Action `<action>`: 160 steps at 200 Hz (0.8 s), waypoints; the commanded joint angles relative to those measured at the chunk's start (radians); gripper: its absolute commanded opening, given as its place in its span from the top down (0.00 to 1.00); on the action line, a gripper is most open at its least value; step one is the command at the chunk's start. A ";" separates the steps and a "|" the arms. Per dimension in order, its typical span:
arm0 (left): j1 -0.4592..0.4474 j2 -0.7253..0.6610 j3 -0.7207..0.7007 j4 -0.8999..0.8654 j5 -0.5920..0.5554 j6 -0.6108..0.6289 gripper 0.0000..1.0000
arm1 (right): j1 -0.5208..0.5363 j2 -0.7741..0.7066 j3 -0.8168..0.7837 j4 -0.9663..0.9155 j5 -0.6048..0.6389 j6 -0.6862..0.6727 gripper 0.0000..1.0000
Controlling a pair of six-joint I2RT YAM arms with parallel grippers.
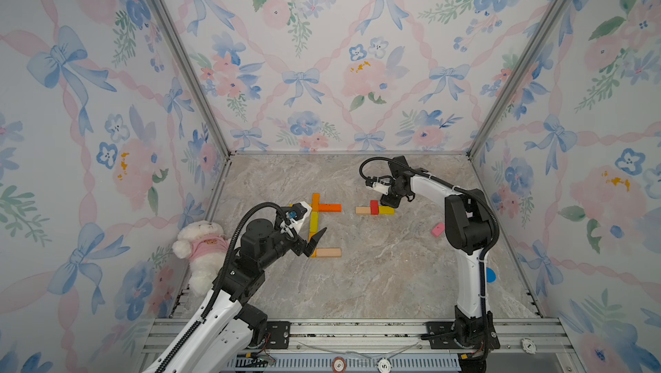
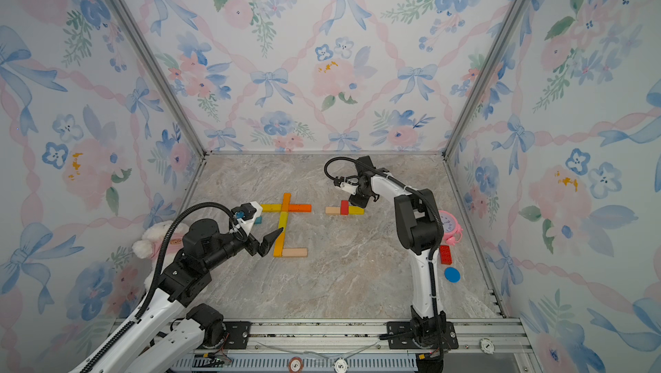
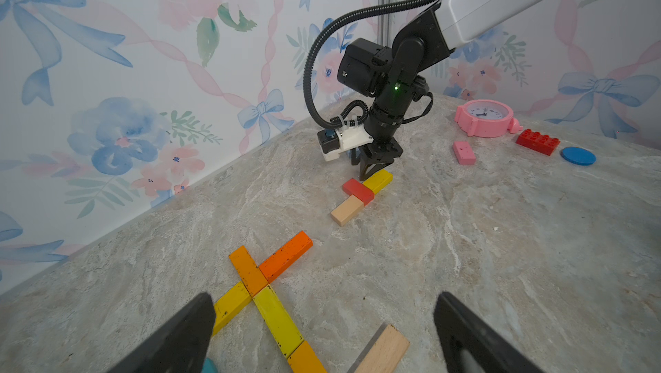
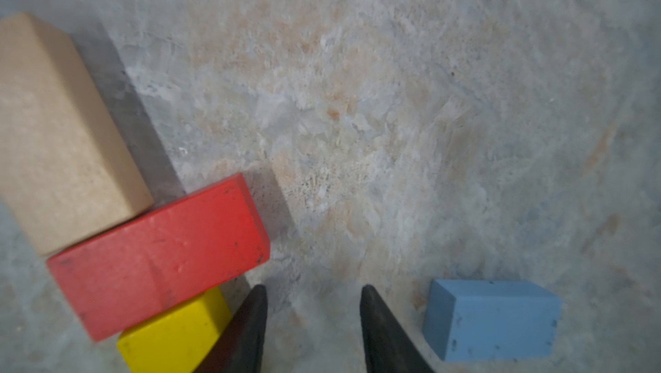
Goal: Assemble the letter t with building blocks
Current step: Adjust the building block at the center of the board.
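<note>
Orange (image 1: 329,207) and yellow (image 1: 314,221) building blocks lie flat in a cross with a long stem, seen in both top views, and a bare-wood block (image 1: 328,252) sits at the stem's foot. My left gripper (image 1: 314,242) hovers open over the lower stem (image 3: 279,321), holding nothing. To the right lies a row of bare wood (image 1: 363,210), red (image 1: 374,207) and yellow (image 1: 387,210) blocks. My right gripper (image 4: 314,287) stands open and empty low over the floor, between that yellow block (image 4: 171,335) and a light blue block (image 4: 491,319). A pink block (image 1: 437,229) lies apart.
A white plush toy (image 1: 200,249) leans at the left wall. By the right wall stand a pink alarm clock (image 2: 449,226), a red studded brick (image 2: 445,254) and a blue disc (image 2: 452,274). A teal block (image 2: 258,220) lies under the left wrist camera.
</note>
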 commanded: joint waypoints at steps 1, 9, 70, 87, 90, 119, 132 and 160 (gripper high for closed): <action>-0.001 -0.010 -0.012 0.019 0.008 0.014 0.02 | 0.011 -0.026 -0.032 -0.048 -0.010 -0.014 0.54; -0.001 -0.011 -0.012 0.020 0.008 0.013 0.02 | 0.011 -0.027 -0.035 -0.050 -0.011 -0.015 0.54; -0.002 -0.014 -0.012 0.019 0.008 0.012 0.02 | 0.011 -0.027 -0.028 -0.021 0.006 0.012 0.54; 0.000 -0.014 -0.012 0.017 0.007 0.010 0.02 | 0.010 -0.026 -0.015 0.001 0.031 0.026 0.53; -0.001 -0.016 -0.012 0.018 0.006 0.012 0.02 | 0.009 -0.026 -0.011 0.005 0.034 0.029 0.52; -0.001 -0.017 -0.012 0.019 0.002 0.009 0.02 | -0.011 -0.051 0.021 0.054 0.043 0.099 0.51; -0.001 -0.014 -0.012 0.016 -0.001 0.010 0.02 | -0.022 -0.079 0.033 0.068 0.028 0.136 0.50; -0.003 -0.013 -0.012 0.016 -0.006 0.009 0.02 | -0.043 -0.169 0.026 0.102 -0.022 0.208 0.48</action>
